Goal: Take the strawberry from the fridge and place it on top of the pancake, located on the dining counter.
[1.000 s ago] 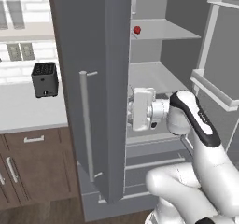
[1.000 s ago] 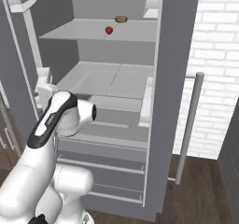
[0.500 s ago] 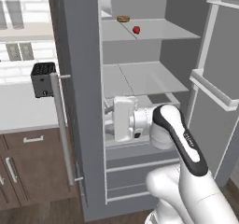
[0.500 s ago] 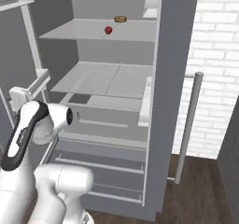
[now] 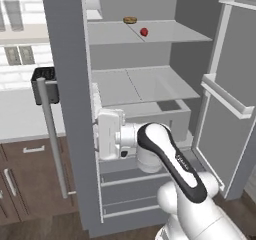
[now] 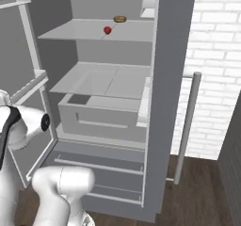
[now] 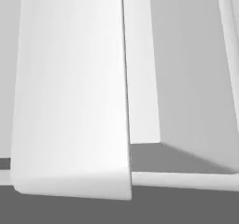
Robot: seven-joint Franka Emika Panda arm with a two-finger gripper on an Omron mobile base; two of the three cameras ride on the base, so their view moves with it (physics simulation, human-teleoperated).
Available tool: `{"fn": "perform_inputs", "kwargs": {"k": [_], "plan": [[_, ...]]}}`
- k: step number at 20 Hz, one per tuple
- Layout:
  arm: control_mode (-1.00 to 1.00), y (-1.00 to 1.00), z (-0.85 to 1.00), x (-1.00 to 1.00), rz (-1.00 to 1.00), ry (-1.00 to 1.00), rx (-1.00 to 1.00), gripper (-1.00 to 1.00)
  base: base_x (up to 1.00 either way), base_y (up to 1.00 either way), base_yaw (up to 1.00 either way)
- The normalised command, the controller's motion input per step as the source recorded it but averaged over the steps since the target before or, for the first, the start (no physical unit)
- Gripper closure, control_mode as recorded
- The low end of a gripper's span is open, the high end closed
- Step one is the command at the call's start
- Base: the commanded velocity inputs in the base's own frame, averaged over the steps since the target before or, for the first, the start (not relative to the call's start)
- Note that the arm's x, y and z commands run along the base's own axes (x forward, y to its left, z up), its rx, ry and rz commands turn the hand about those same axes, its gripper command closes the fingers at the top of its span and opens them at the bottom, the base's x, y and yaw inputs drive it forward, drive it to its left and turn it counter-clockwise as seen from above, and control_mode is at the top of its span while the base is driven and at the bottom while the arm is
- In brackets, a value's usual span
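Reading the scene: we go left to right, taking the tall matte grey double-door fridge point(image 5: 70, 59) as our landmark.
Toaster: a black box point(image 5: 44, 85) on the counter left of the fridge, out of our way.
Gripper: the white hand point(image 5: 100, 134) sits low at the left door's inner edge, jaws spread, holding nothing.
Strawberry: tiny bright red fruit point(image 5: 144, 32) on the fridge's top shelf, well above the hand.
Neighbour: a flat round brown item point(image 5: 130, 20) just behind it; we judge it could be nudged.
Obstacle: the door bin point(image 7: 70, 92) crowds our hand.
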Motion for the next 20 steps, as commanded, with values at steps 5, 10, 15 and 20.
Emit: {"fn": "perform_inputs", "kwargs": {"k": [5, 10, 15, 20], "plan": [[-1.00, 0.14, 0.25, -0.08, 0.02, -0.07, 0.00, -1.00, 0.00, 0.00, 0.00], [-1.00, -0.51, 0.45, -0.41, 0.00, -0.15, 0.00, -1.00, 0.00, 0.00, 0.00], [-1.00, -0.67, 0.40, -0.47, 0.00, -0.18, 0.00, -1.00, 0.00, 0.00, 0.00], [-1.00, -0.58, 0.27, -0.60, 0.00, -0.34, -0.09, -1.00, 0.00, 0.00, 0.00]]}}
